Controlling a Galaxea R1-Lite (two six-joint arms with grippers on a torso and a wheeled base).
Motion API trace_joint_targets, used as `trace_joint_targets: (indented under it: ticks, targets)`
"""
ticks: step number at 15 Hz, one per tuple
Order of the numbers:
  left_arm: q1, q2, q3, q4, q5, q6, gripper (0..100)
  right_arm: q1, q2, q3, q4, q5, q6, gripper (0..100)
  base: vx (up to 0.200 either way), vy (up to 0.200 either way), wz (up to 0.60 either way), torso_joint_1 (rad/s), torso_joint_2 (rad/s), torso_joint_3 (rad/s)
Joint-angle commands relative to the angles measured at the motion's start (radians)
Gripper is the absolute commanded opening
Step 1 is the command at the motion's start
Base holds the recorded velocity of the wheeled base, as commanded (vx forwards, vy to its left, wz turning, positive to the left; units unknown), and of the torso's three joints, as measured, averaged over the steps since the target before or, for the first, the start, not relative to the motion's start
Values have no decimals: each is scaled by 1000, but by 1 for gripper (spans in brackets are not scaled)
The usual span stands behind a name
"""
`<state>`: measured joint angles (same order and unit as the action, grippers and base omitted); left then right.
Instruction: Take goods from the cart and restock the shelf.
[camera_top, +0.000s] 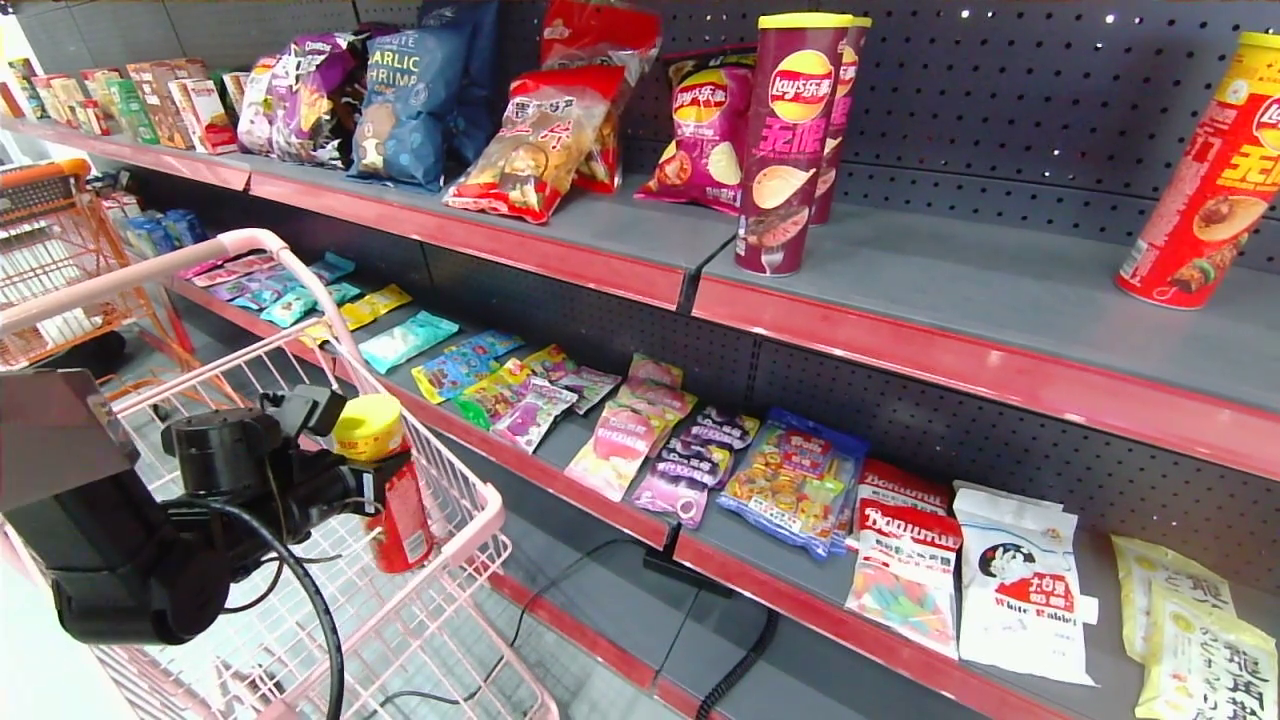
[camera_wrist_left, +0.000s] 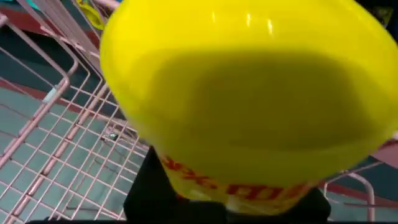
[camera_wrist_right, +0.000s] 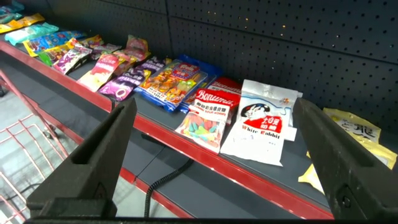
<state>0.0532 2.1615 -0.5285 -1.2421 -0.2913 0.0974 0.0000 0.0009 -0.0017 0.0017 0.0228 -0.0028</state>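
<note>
– Since the left gripper is clamped on the red chip canister, where's the can sitting?

– Inside the pink cart, near its front rim, roughly upright with a slight tilt. Jaws pinch it high on the body, just under the yellow lid.

– Right side?

– Right gripper has its fingers wide apart, holding nothing, out over the lower shelf of flat candy bags.

– How will the can handle?

– My read: light, stiff cardboard tube, smooth printed wall. Slick, and it'll dent if squeezed hard. It's tall, so it tips easily when set down.

– Is the grip point OK?

– Workable. The lid rim gives a stop against sliding. Mid-body would swing less. Don't grab the lid itself, it likely pops off.

– Destination?

– Probably the top shelf. A matching red can stands at its right end, purple cans at the middle, with bare board between them. Land it flat on its base.
</note>
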Motion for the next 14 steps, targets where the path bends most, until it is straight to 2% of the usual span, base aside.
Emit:
trace_joint_targets:
  ticks: [1, 2, 5, 6, 7, 8, 9, 12, 14]
  targets:
    - [-3, -54, 10, 24, 0, -2, 0, 0, 1, 0, 0, 0, 0, 100, 0, 0, 0, 0, 0, 0]
    - [4, -163, 21, 107, -3, -4, 0, 0, 1, 0, 0, 0, 1, 100, 0, 0, 0, 0, 0, 0]
    - [43, -463, -28, 388, -5, -36, 0, 0, 1, 0, 0, 0, -2, 100, 0, 0, 0, 0, 0, 0]
    - [65, -701, -77, 676, -5, -53, 0, 0, 1, 0, 0, 0, -2, 100, 0, 0, 0, 0, 0, 0]
    - [70, -816, -105, 822, -6, -53, 0, 0, 1, 2, 0, 0, 0, 100, 0, 0, 0, 0, 0, 0]
    - [70, -1022, -154, 1060, -8, -54, 0, 0, 1, 0, 0, -1, 0, 100, 0, 0, 0, 0, 0, 0]
    - [70, -1115, -171, 1122, -8, -54, 0, 0, 1, 2, 0, -1, 0, 100, 0, 0, 0, 0, 0, 0]
    - [71, -1298, -196, 1152, 17, -53, 0, 0, 1, 0, 0, -1, 1, 100, 0, 0, 0, 0, 0, 0]
    - [70, -1396, -179, 1173, 67, -47, 0, 0, 1, 0, 0, -1, 0, 100, 0, 0, 0, 0, 0, 0]
